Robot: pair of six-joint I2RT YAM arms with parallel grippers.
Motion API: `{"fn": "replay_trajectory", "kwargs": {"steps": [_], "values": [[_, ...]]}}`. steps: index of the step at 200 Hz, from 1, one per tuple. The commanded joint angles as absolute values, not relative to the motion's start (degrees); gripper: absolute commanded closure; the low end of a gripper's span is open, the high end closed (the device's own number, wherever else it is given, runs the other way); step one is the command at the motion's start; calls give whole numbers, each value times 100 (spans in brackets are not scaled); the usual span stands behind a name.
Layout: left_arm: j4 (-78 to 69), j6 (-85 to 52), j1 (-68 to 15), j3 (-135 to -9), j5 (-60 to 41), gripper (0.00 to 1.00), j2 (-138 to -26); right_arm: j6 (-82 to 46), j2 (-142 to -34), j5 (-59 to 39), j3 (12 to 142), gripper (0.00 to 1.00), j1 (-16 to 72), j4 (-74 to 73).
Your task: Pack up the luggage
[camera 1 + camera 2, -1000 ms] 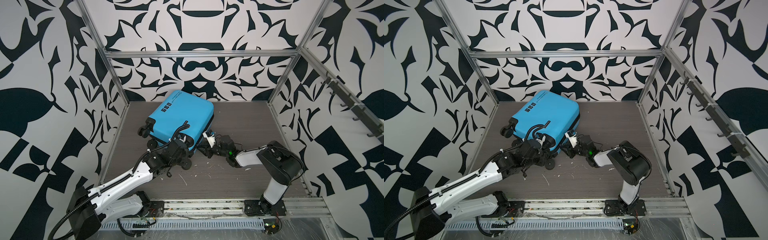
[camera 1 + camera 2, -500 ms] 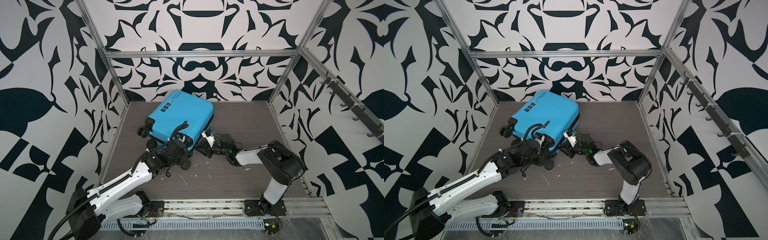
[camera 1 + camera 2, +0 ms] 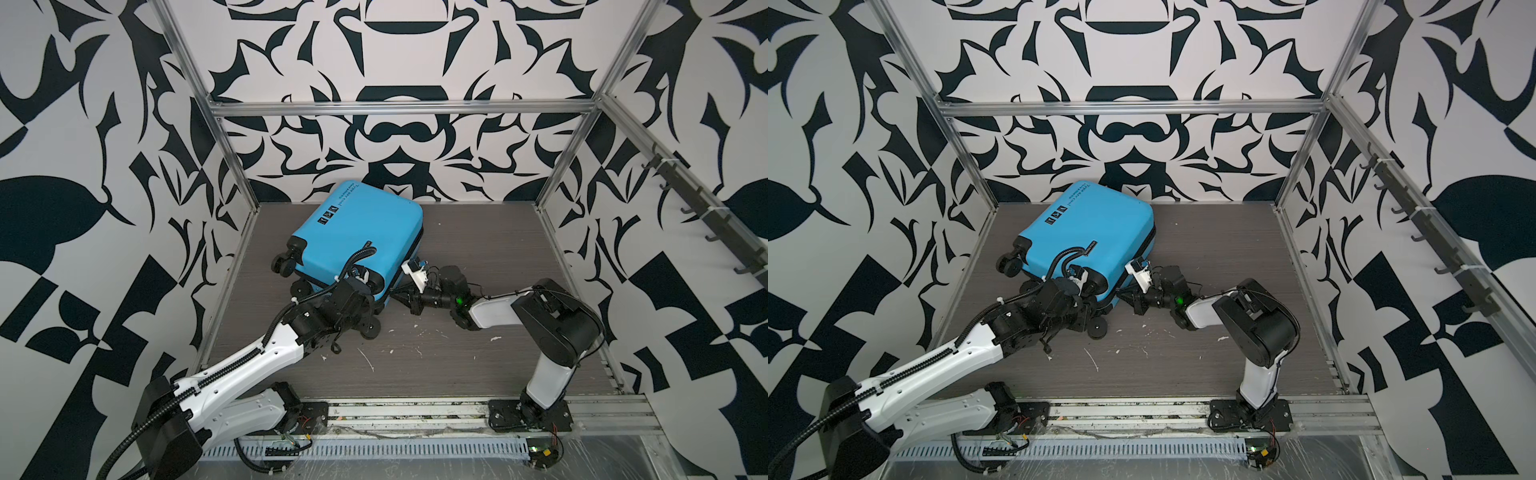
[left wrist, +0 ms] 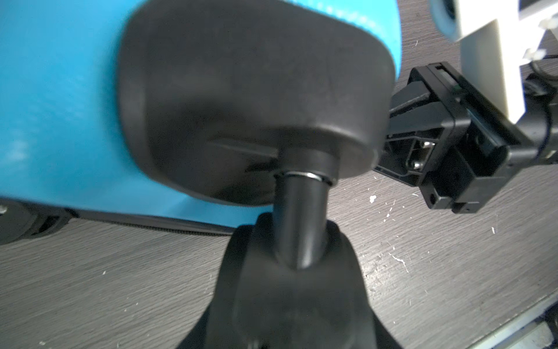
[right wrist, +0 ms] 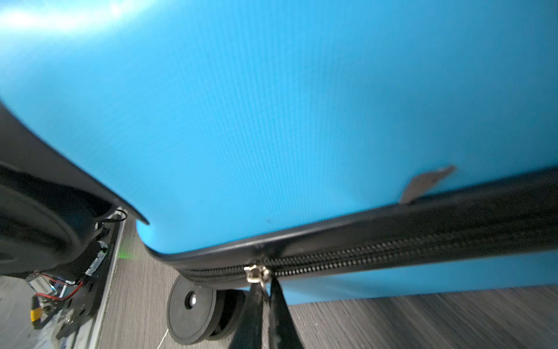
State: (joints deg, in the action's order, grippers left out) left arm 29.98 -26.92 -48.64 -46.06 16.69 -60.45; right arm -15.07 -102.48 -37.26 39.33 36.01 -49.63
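On table (image 3: 478, 249), luggage (image 3: 357, 232) flat, wheels (image 3: 283, 264) facing front

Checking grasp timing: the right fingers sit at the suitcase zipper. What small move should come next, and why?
Probably draw the zipper pull a little along the zipper band: the fingers of the right gripper are shut on it, and the luggage lies closed.
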Motion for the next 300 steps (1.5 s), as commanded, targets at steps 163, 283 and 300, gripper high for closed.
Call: {"fn": "replay_trajectory", "kwargs": {"steps": [163,283,300], "values": [[3528,-3012,-4799,-4689,1771,100,-6028,-2446,-10414,-3185,4122,100,3614,-5849],[3370,-2796,-4799,-4782,1222,100,-6098,-2418,-9272,-590,4675,100,3603,-2752],[3368,-2804,-4801,-4783,1140,100,-6074,-2483,-9294,-391,4741,100,3491,-2633]]}}
